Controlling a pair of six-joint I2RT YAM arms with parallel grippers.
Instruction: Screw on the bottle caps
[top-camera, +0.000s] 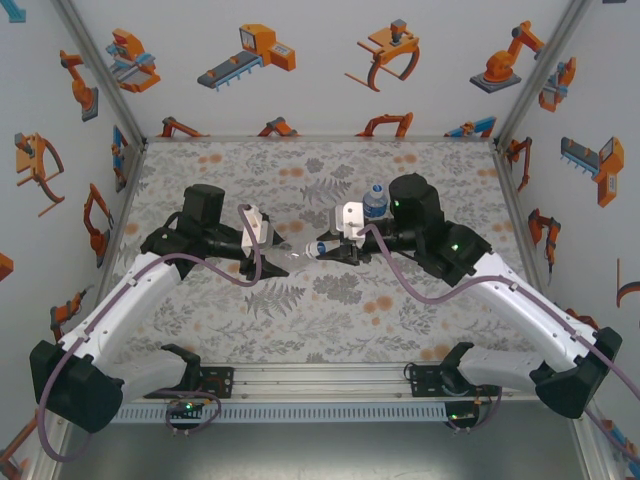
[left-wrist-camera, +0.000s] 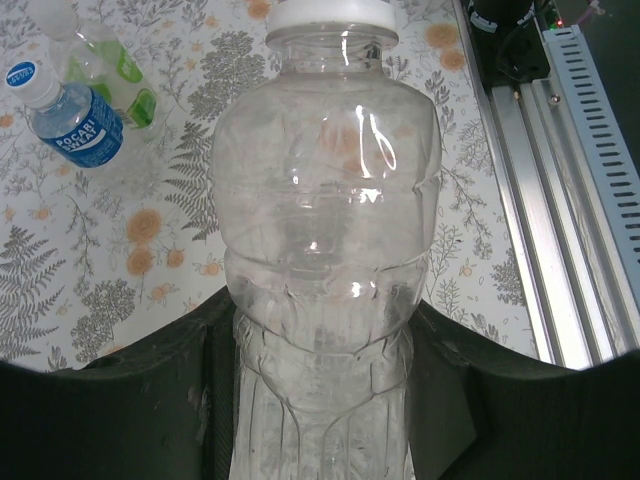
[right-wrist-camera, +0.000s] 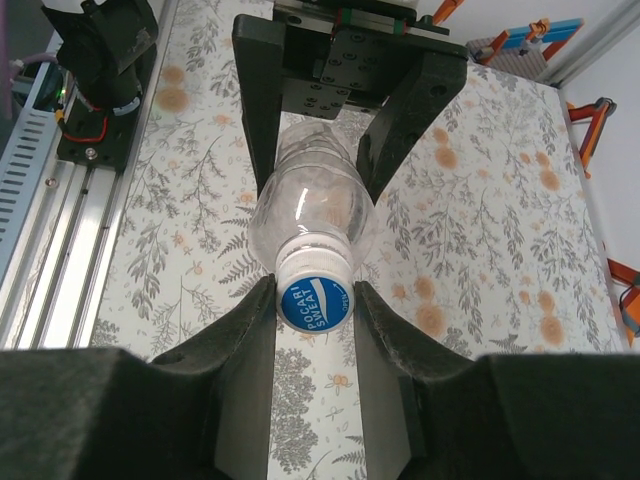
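A plain clear bottle (top-camera: 297, 251) hangs tilted, neck end higher, between my two grippers above the table's middle. My left gripper (top-camera: 268, 256) is shut on its lower body (left-wrist-camera: 325, 200). A white cap with a blue printed top (right-wrist-camera: 313, 300) sits on the bottle's neck, and my right gripper (right-wrist-camera: 314, 302) is shut on it, one pad against each side. In the left wrist view the cap (left-wrist-camera: 332, 15) shows at the top edge. The blue-label bottle (top-camera: 375, 200) stands capped by the right wrist. A green-tinted bottle (left-wrist-camera: 115, 65) stands to the right of the blue-label one (left-wrist-camera: 75, 125).
An aluminium rail (top-camera: 320, 385) with both arm bases runs along the table's near edge. Patterned walls close in the left, back and right sides. The floral tabletop (top-camera: 330, 330) between the rail and the grippers is open.
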